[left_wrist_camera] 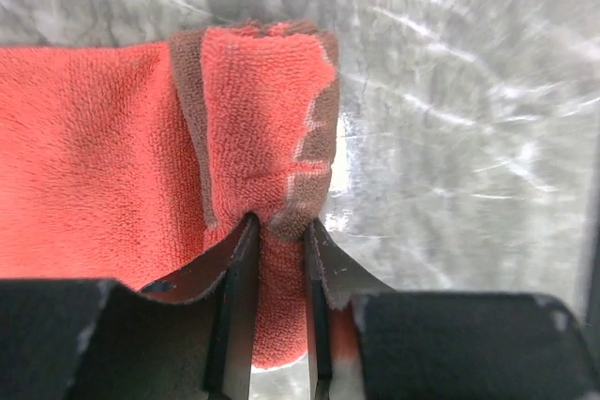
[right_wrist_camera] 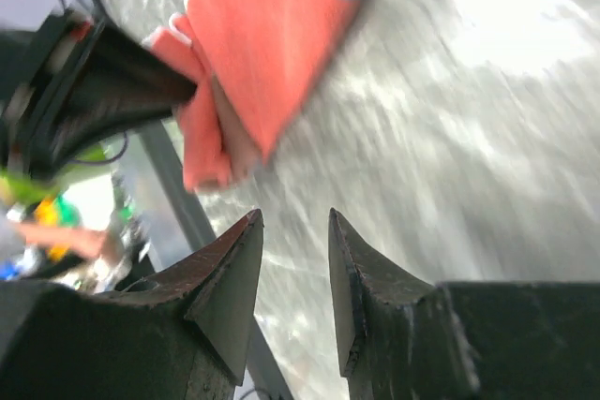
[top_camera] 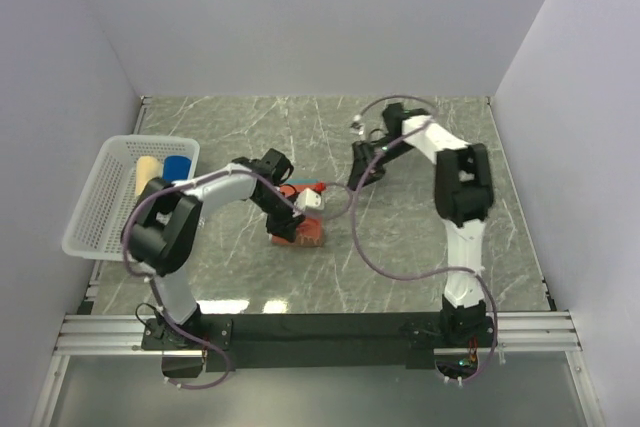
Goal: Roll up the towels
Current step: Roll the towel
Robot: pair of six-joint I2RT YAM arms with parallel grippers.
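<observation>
Rust-orange towel (top_camera: 300, 235) lies near the centre of the grey marbled counter (top_camera: 230, 127), partly gathered, with a folded lip standing up at one end. Left end effector (left_wrist_camera: 279, 229) is closed on that lip: both fingers pinch a doubled ridge of terry cloth, and dark brown print shows along the fold. Right end effector (right_wrist_camera: 292, 224) stands with jaws apart and nothing between them, near the towel on its right side and not touching it. Beige towel (top_camera: 147, 169) and blue towel (top_camera: 177, 166) sit as rolls inside the white lattice basket (top_camera: 95, 217) at the left edge. Assessment: the cloth is light, soft and limp. Its nappy surface should grip well, but it has no stiffness to hold a shape, so a roll is likely to slacken if released. The best hold appears to be across the full folded thickness near an edge, as the left fingers have it. A second hold at the opposite end of the same fold should let the roll turn evenly.
</observation>
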